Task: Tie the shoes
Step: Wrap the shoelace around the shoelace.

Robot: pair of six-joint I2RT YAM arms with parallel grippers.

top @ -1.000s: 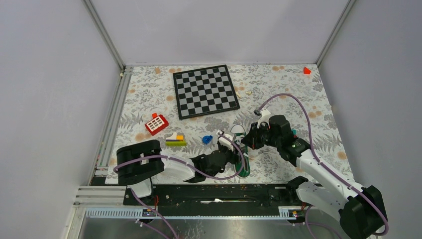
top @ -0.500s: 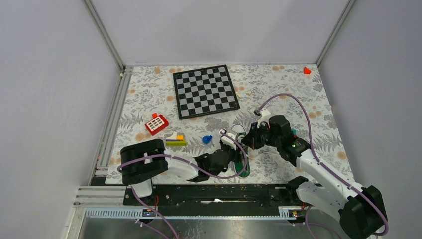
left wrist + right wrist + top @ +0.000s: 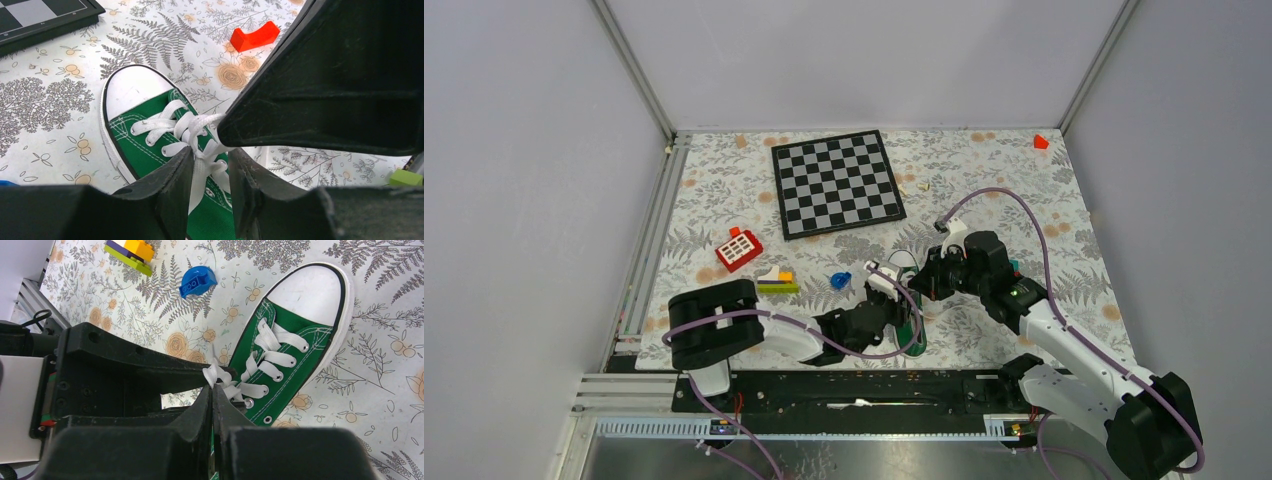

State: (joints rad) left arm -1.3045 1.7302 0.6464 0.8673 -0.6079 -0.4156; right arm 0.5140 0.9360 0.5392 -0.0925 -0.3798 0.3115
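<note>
1 green sneaker (image 3: 137, 152), right gripper (image 3: 212, 390) pinched on its white lace (image 3: 216, 375); left gripper (image 3: 209, 170) parted, lace between its fingers (image 3: 170, 185)

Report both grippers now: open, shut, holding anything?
Left gripper: open, lace in the gap, not pinched.
Right gripper: shut on the lace.

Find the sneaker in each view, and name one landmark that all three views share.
Top external: sneaker at lower centre, toe pointing away.
Left wrist: left of centre, toe at top.
Right wrist: upper right, toe toward the top right.
Shared landmark: the floral cloth beneath it.
</note>
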